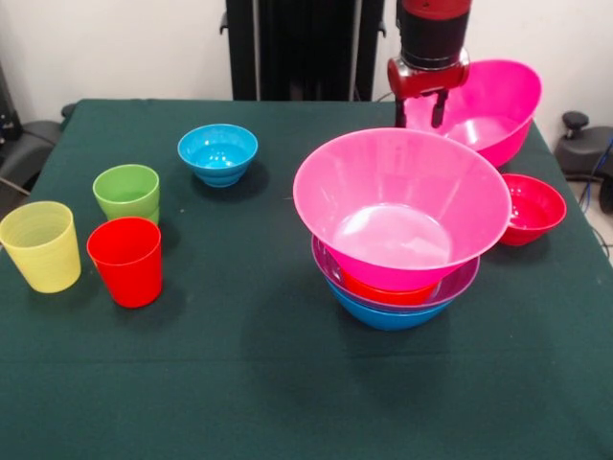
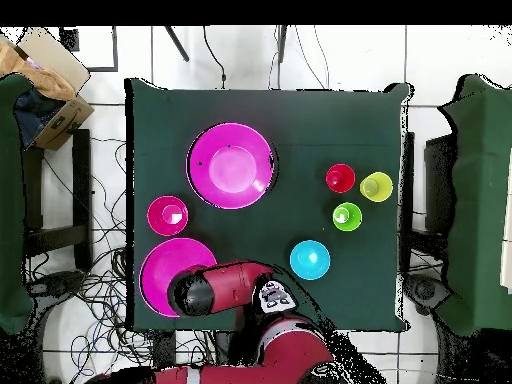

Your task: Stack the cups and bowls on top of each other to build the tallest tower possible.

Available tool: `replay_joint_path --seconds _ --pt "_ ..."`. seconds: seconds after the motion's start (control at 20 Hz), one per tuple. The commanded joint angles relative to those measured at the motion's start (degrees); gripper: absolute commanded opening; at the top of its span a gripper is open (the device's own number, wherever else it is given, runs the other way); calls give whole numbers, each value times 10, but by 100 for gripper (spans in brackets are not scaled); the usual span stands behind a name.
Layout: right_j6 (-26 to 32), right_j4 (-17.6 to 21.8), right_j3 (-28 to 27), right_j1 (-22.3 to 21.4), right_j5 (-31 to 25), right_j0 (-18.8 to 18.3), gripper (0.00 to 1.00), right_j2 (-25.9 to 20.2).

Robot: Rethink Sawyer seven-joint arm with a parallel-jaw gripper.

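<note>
The tower (image 1: 402, 230) stands on the green surface (image 1: 239, 383): a blue bowl lowest, then purple, orange, and a big pink bowl on top. Behind it the gripper (image 1: 422, 110) hangs over the second pink bowl (image 1: 493, 110), its short fingers apart and clasping nothing. The crimson bowl (image 1: 530, 208) sits just beside the tower; the cyan bowl (image 1: 218, 153) and the three cups (image 1: 91, 233) lie well apart from it

Robotics lab; pedestal arm (image 2: 225, 290) at cloth-covered table (image 1: 239, 383), loose cables (image 2: 100, 290) on tiled floor (image 2: 330, 60)
</note>
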State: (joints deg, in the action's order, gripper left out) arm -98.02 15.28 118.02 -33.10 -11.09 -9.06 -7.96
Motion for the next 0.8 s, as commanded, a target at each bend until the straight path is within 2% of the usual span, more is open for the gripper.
replay_joint_path --seconds 0.05,0.25,0.55,0.8 --pt "-64 4 -51 -28 -13 27 100 17" --pt "-64 3 -57 -25 -12 35 100 27" --pt "-66 -9 -55 -47 -33 43 100 33" --pt "-87 -11 -75 -42 -16 76 100 79"
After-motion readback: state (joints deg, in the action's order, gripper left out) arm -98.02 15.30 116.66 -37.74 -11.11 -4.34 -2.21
